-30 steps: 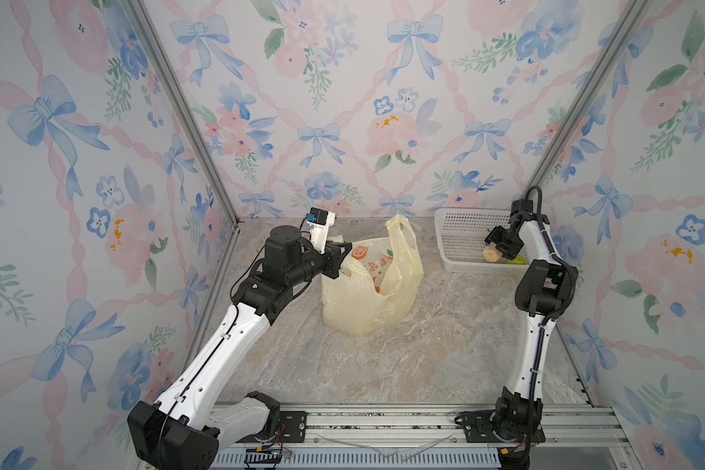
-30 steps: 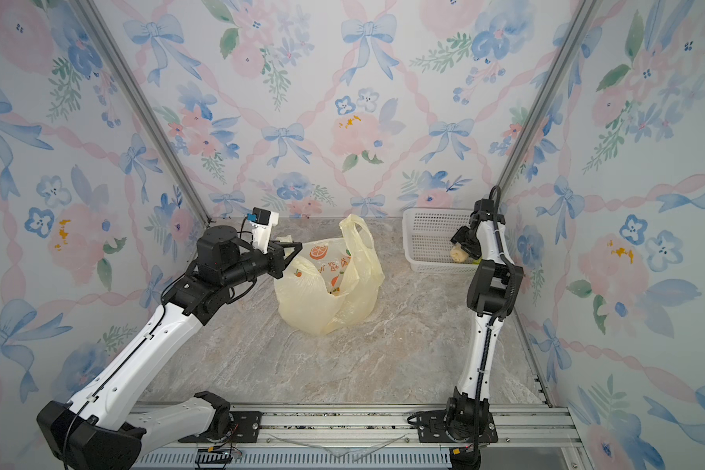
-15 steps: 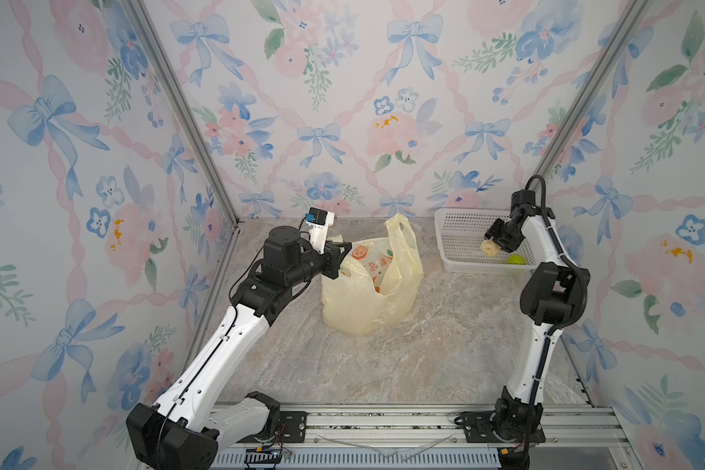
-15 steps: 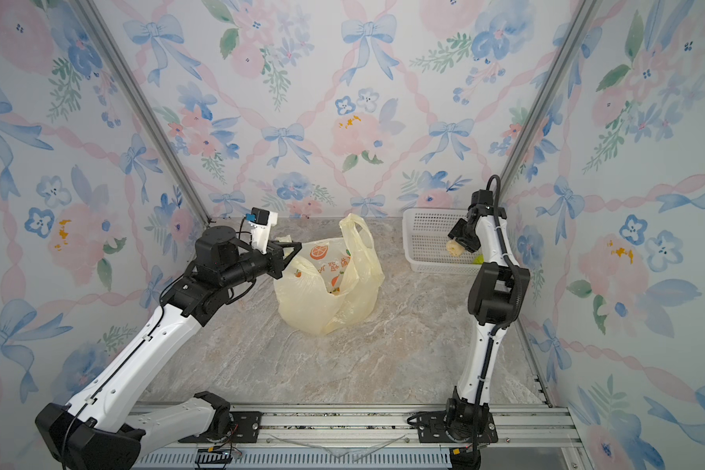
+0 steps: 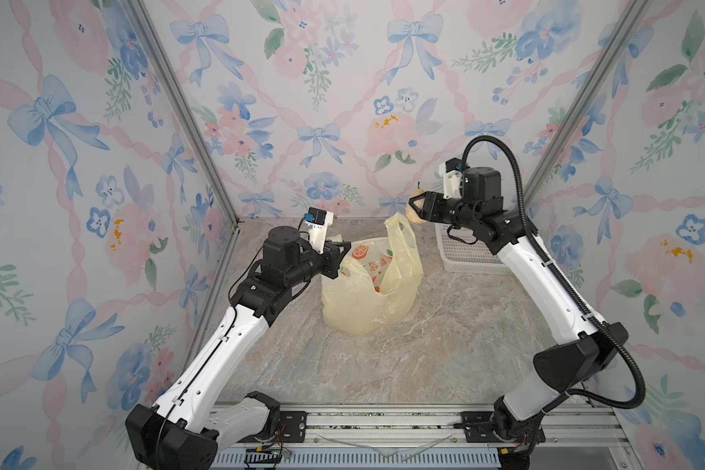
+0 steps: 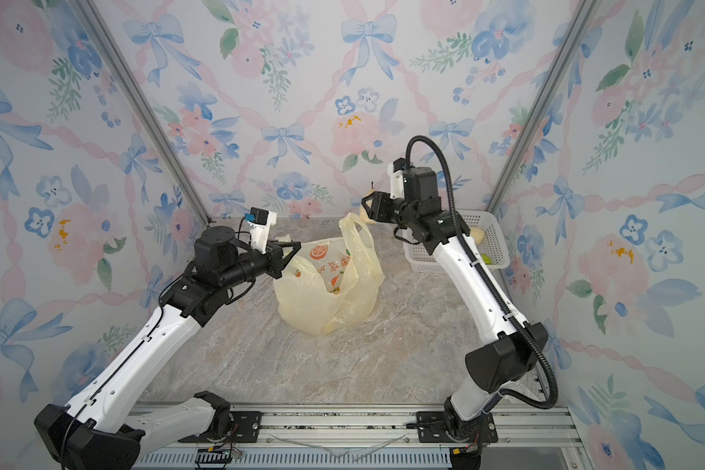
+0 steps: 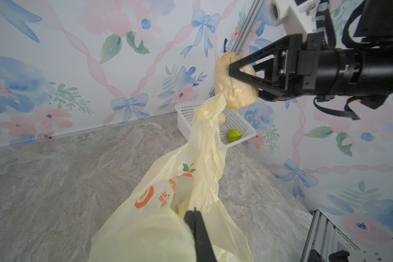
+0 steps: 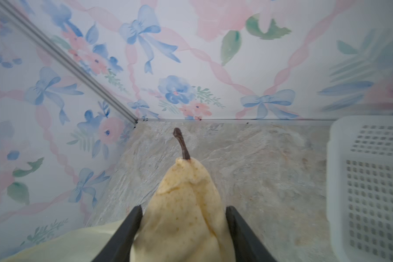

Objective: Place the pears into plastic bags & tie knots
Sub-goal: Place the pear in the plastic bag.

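Note:
The pale-yellow plastic bag [image 5: 367,293] [image 6: 322,293] with orange print sits mid-table. My left gripper [image 5: 344,249] [image 6: 296,246] [image 7: 193,212] is shut on its near-left rim. The bag's other handle loop [image 5: 399,232] [image 7: 210,127] stands upright. My right gripper [image 5: 414,207] [image 6: 365,205] [image 8: 184,211] is shut on a cream pear [image 7: 234,90] [image 8: 186,215] with its dark stem pointing up. It hangs in the air just above and behind that loop's top. A second cream pear [image 6: 478,234] and a green pear [image 6: 486,258] [image 7: 234,135] lie in the basket.
A white perforated basket [image 5: 460,256] [image 6: 495,228] [image 7: 184,113] [image 8: 372,181] stands at the back right against the wall, under my right forearm. Floral walls close in the back and both sides. Bare marble tabletop [image 5: 444,354] lies in front of the bag.
My right gripper has lifted a cream pear out of the basket and carried it left and up to the bag's standing handle. The left arm and the bag have not moved.

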Controlling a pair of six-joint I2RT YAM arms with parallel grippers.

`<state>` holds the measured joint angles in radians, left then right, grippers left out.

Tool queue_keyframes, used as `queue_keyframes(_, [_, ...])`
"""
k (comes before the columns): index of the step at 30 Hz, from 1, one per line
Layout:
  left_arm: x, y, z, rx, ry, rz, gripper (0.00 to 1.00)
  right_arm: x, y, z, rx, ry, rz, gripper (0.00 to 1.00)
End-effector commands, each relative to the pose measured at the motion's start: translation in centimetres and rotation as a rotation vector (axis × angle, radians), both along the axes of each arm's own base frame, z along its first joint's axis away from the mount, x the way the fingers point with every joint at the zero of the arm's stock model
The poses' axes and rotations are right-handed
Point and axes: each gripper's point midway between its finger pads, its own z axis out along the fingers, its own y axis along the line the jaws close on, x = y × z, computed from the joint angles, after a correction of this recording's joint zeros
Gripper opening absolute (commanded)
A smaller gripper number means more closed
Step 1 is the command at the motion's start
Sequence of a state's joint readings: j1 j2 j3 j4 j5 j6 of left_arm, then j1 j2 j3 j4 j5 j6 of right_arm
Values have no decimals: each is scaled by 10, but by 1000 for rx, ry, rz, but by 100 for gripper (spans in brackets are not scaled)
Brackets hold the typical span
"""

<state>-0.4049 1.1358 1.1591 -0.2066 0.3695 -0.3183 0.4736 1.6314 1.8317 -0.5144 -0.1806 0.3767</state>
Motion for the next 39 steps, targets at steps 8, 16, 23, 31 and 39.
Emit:
queue_keyframes(8, [-4,4,7,5,-32,4,0,-67,92,-62,-107,-121,186,44])
queue_keyframes(16, [-3,2,9,2,-32,-6,0,-91,123,-146,-117,109,370,45])
queue_keyframes(23, [-3,3,10,0,-33,1,0,-105,133,-206,-183,323,434,65])
queue_keyframes(31, [-1,2,6,3,-24,1,0,-92,99,-147,-185,239,339,78])
queue_keyframes(39, [0,3,6,7,-25,7,0,-66,23,-58,-16,152,200,74])
